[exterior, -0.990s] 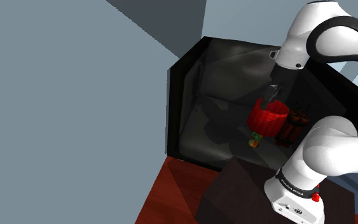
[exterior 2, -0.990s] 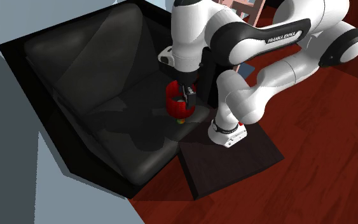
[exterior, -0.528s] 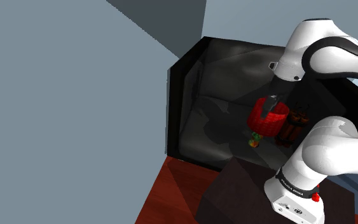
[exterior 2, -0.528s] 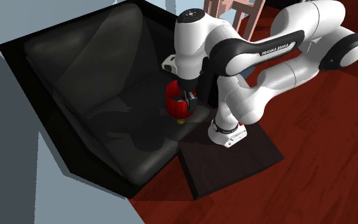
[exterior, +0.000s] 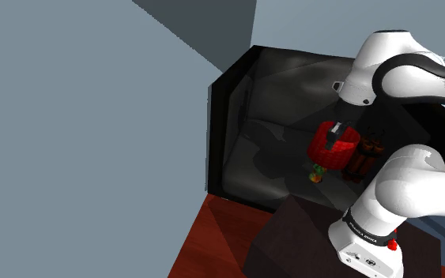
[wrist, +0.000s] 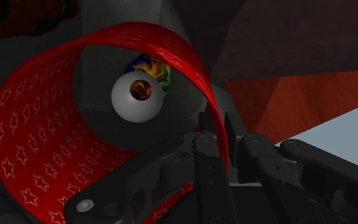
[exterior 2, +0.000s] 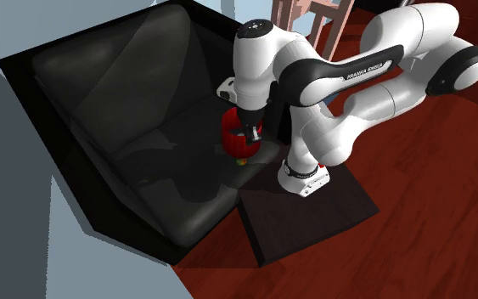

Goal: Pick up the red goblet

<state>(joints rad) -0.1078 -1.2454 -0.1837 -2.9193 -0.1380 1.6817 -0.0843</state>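
In the shoulder view the red goblet (exterior: 327, 150) stands upright on the seat of a black sofa (exterior: 244, 150), toward the view's right and near the stand (exterior: 292, 237). A small many-coloured foot (exterior: 317, 175) shows under its bowl and a dark red bundle (exterior: 364, 158) lies just beside it on the right. The white arm (exterior: 394, 63) reaches down from above, and the jaws meet the goblet at its rim. In the second exterior view the red goblet (exterior 2: 231, 136) sits at the near edge of the black sofa (exterior 2: 118, 93), close to the stand (exterior 2: 305, 212) on the red wooden floor (exterior 2: 432, 212), with the jaws again at the top of the bowl. In the wrist view the star-patterned wall of the red goblet (wrist: 37, 140) runs straight between the jaws, one finger inside the bowl and one outside. They are drawn in to little more than the wall's thickness, so they look closed on it (a pinch on the rim, not around the stem). By my reading the approach and grip are done. The lift is what remains, since the goblet's foot appears to rest on the seat.
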